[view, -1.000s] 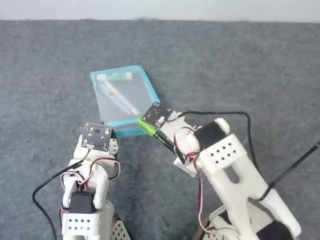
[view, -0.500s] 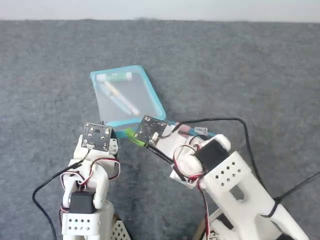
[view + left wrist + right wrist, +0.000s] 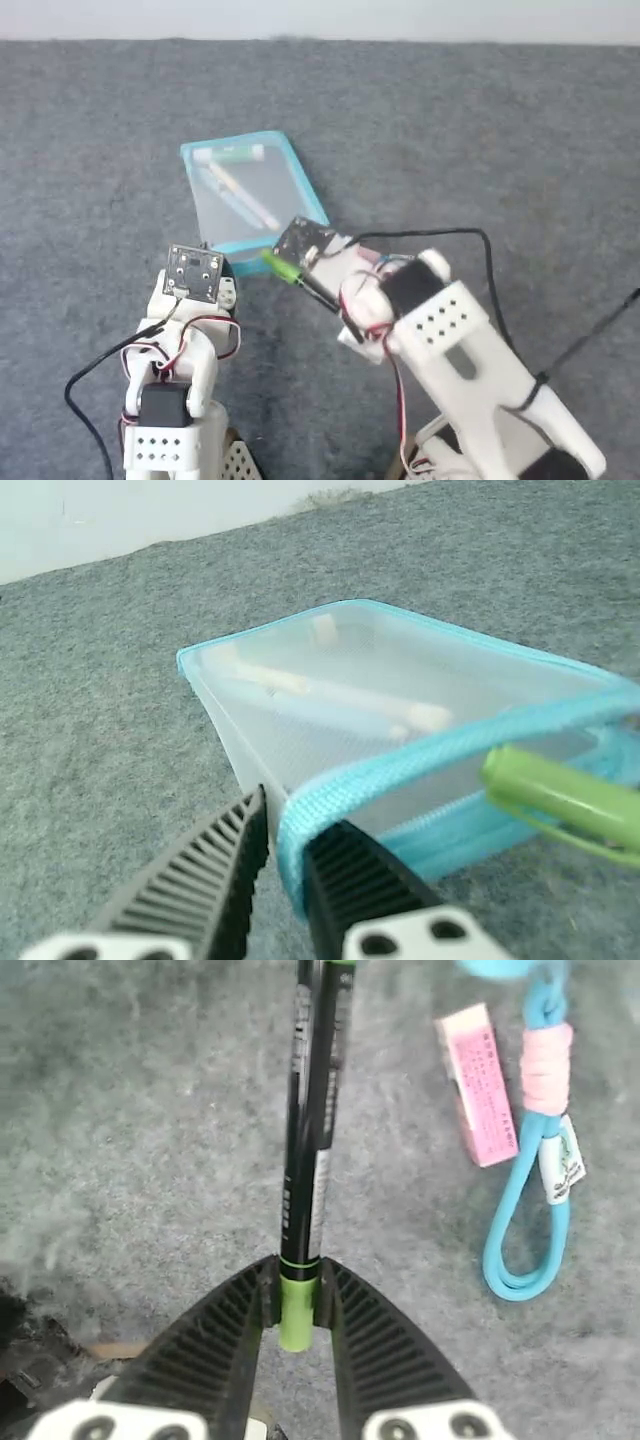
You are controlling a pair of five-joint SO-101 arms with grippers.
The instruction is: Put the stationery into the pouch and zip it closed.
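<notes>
The pouch [image 3: 330, 710] rim is clamped by the left claw [image 3: 290, 820] (mouth propped open); the pen [image 3: 310, 1140] is gripped by the right claw [image 3: 297, 1280] for insertion.

The green pen [image 3: 560, 798] runs off the left wrist view's edge, as does the pouch [image 3: 300, 742] (translucent, so the stationery [image 3: 345, 695] inside reads only as pale blurs). In the high view, the right arm [image 3: 440, 325] covers the pouch's near corner.

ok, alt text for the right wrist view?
The right end effector is shut on the green end of a black and green pen, which points away over grey carpet. Beside the pen lie a pink eraser and a blue cord loop with a pink wrap.
</notes>
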